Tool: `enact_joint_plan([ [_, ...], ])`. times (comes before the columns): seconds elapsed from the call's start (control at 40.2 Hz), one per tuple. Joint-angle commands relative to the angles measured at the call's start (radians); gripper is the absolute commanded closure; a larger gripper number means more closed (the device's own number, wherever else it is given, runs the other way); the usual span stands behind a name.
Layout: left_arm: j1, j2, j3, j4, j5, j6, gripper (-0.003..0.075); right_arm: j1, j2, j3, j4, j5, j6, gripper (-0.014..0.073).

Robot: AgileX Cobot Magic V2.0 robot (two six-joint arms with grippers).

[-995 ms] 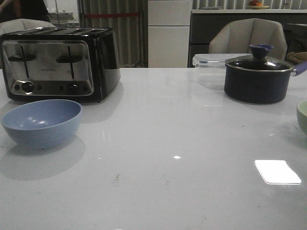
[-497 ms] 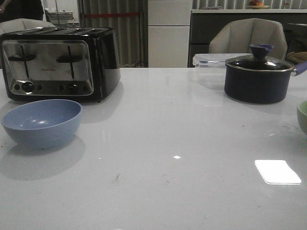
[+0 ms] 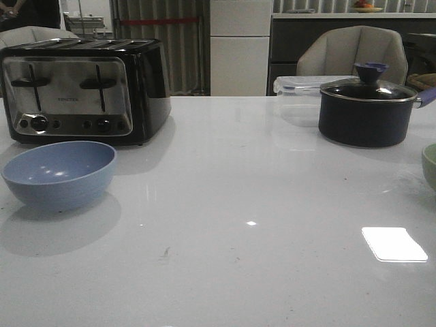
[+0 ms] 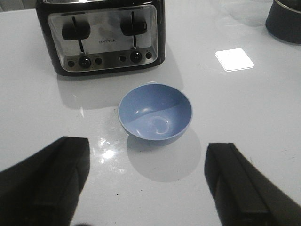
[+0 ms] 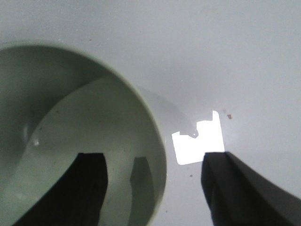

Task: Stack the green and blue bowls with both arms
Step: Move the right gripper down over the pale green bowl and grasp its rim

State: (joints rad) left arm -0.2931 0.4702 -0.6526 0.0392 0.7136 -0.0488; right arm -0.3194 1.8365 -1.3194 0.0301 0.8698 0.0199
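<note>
table [image 3: 238, 177]: white | blue bowl [image 3: 59, 174] | green bowl [image 3: 430, 165] | toaster [image 3: 82, 90] | pot [image 3: 368, 109] | maybe container [image 3: 297, 92]

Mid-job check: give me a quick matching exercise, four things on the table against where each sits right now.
Things:
1. blue bowl
2. green bowl
3. toaster
4. navy pot

Places:
a. far right, lid on
b. front left, just ahead of the toaster
c. right edge of the front view, cut off
d. far left

Pairs: 1-b, 2-c, 3-d, 4-a
</note>
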Motion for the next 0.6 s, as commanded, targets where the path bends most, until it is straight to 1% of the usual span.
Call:
enact_joint_plan([
  [0.0, -0.005, 0.012, -0.033, -0.007, -0.089, 0.001, 0.0160, -0.008, -0.020, -0.034, -0.018, -0.065, -0.008, 0.0056],
  [0.149, -0.005, 0.012, -0.033, -0.010, -0.089, 0.001, 0.0160, -0.008, 0.007, -0.034, -0.018, -0.086, -0.008, 0.0073],
  [0.199, -0.005, 0.012, -0.033, -0.010, -0.089, 0.001, 0.0160, -0.008, 0.011, -0.034, -0.018, -0.088, -0.008, 0.0113],
  [0.348, -0.005, 0.012, -0.033, -0.010, -0.089, 0.001, 0.0160, -0.008, 0.013, -0.034, -0.017, -0.091, -0.008, 0.0295],
  [0.423, -0.005, 0.012, -0.033, -0.010, -0.089, 0.001, 0.0160, -0.008, 0.013, -0.034, -0.017, -0.086, -0.008, 0.0363],
  [0.572, -0.005, 0.012, -0.033, -0.010, -0.089, 0.001, 0.0160, -0.008, 0.013, -0.034, -0.017, -0.077, -0.008, 0.0447],
])
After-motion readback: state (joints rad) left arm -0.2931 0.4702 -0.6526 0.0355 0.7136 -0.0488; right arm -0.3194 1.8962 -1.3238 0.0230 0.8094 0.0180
